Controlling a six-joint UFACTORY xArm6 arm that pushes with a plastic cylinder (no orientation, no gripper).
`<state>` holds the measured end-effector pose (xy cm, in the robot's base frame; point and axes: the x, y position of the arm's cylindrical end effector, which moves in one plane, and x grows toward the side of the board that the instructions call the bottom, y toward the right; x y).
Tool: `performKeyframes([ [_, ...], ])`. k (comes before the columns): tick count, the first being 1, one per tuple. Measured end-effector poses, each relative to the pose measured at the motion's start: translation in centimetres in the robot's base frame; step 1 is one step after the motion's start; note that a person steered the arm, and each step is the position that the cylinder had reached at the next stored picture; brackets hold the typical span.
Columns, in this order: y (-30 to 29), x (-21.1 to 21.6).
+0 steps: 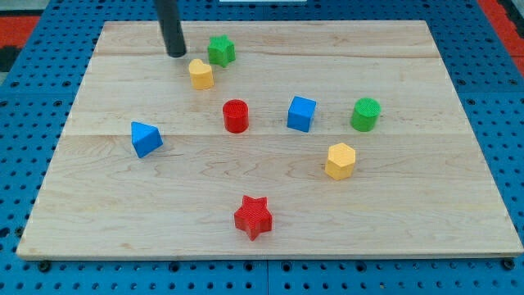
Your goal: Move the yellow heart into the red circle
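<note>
While my tip (176, 54), a bare rod grasping nothing, stands near the surface's (409, 213) top edge beside the yellow heart (201, 74), an off-centre push risks missing the red circle (236, 115).

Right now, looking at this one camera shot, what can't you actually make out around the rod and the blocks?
- Camera view: the rod's upper part is cut off by the view's top edge; only my tip shows, up-left of the yellow heart.
- Whether my tip touches the yellow heart: a narrow gap seems to show, but one view cannot confirm it.
- The green star and yellow heart: touching or just close, cannot tell.
- The red circle: its far side is hidden by its own body.
</note>
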<state>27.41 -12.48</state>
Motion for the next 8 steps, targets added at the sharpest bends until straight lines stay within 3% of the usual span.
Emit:
performKeyframes([
  [2, 3.1, 14.9],
  [3, 3.6, 13.2],
  [4, 1.1, 8.0],
  [5, 2.5, 5.0],
  [6, 8.1, 7.4],
  [8, 8.0, 20.2],
])
